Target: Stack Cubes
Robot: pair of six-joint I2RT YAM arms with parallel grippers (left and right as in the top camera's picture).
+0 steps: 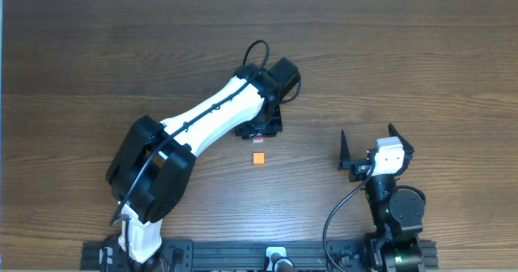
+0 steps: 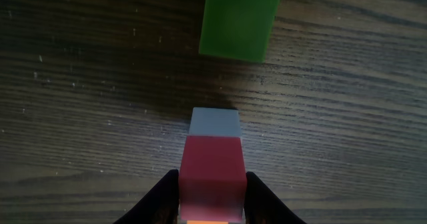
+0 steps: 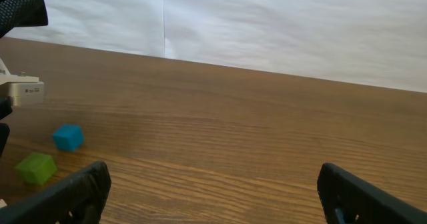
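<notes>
**While left gripper pinches red cube, right one waits spread**

Because the left gripper has its two fingers pressed on opposite sides of the red cube, I call it closed on that cube. A pale grey-blue cube sits directly beyond the fingertips, edge to edge with the red one. I cannot tell whether red is stacked on it or just butted against it. A green cube is farther out past the fingertips, well apart from the pair, flat on the wooden table. A thin orange strip shows at the very root of the fingers. It is likely the orange cube, which in the top view lies just on the base side of the left gripper.

The right gripper is near its own base, well apart from all cubes, with its fingers spread wide and holding nothing. From the right gripper, a blue cube and the green cube lie far ahead and off to one side. The blue one may be the pale one above, but I am not sure.

Handling, judged: the cubes look small, rigid and light, with flat, smooth faces. Take hold across two parallel faces, centred and about mid-height. A grip near an edge or corner would let a cube twist or pop out. Squeeze force matters little. Alignment matters more, since an off-centre release would tip the stack, and opening the fingers close to neighbouring cubes could nudge them.
</notes>
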